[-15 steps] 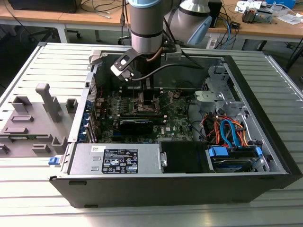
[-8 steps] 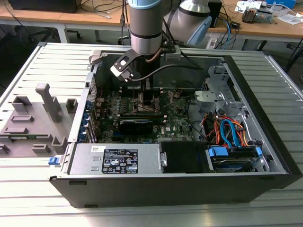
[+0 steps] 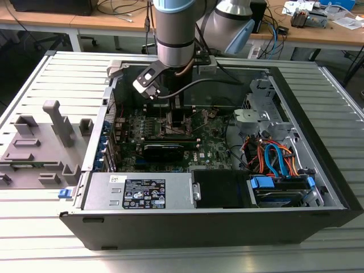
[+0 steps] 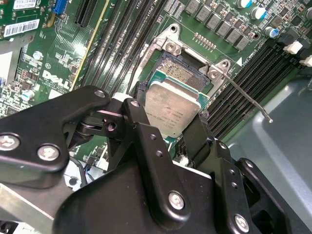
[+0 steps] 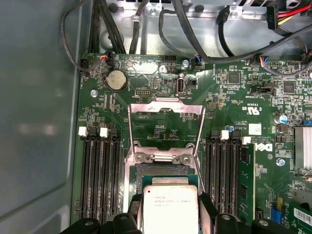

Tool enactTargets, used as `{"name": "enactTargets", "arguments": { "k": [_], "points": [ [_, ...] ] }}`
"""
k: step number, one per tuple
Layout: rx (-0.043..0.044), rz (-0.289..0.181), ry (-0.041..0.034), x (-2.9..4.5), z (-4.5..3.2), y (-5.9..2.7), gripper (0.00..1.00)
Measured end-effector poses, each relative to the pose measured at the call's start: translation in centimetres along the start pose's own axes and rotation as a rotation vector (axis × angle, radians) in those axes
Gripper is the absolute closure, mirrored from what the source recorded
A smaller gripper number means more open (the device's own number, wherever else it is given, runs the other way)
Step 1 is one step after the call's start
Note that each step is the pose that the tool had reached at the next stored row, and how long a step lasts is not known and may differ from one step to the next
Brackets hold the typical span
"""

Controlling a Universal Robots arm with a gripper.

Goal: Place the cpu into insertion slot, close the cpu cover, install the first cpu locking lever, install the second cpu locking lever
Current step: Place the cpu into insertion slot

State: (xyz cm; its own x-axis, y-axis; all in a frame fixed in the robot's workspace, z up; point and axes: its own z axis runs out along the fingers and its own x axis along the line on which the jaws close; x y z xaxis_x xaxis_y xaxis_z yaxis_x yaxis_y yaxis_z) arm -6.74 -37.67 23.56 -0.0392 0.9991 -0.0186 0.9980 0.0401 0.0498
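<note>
A black open-sided computer case (image 3: 170, 233) lies on a grey slatted metal tabletop (image 3: 34, 227). Inside it are a green circuit board (image 3: 210, 149), a silver boxed power supply (image 3: 139, 190) along the near wall, and blue and orange cables (image 3: 273, 159) in the corner at the exterior view's right. A grey plastic fixture (image 3: 40, 142) sits by the tabletop's edge on the exterior view's left.

The arm reaches down into the case. Its black tool (image 5: 169, 210) is clenched on the small flat square silvery-grey cpu (image 5: 169, 204), with one finger (image 5: 205, 212) pressed to each side. The chip hangs over the near part of the square, silver-rimmed, dark-centred insertion slot (image 4: 181, 73) and covers much of it. Whether the chip touches the slot cannot be told.

The thin silvery windowed cpu cover (image 5: 144, 106) lies swung open over the board beyond the slot. A thin wire locking lever (image 4: 246, 96) stands out to one side, unlatched. In the first wrist view the picture's edge cuts off the chip's near side and the fingers.
</note>
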Motion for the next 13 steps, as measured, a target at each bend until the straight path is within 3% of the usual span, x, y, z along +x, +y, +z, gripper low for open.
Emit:
{"name": "enactTargets", "arguments": {
  "k": [13],
  "points": [
    [0.0000, 0.000, 0.0000, 0.02, 0.32, -0.02, 0.45]
  ]
}}
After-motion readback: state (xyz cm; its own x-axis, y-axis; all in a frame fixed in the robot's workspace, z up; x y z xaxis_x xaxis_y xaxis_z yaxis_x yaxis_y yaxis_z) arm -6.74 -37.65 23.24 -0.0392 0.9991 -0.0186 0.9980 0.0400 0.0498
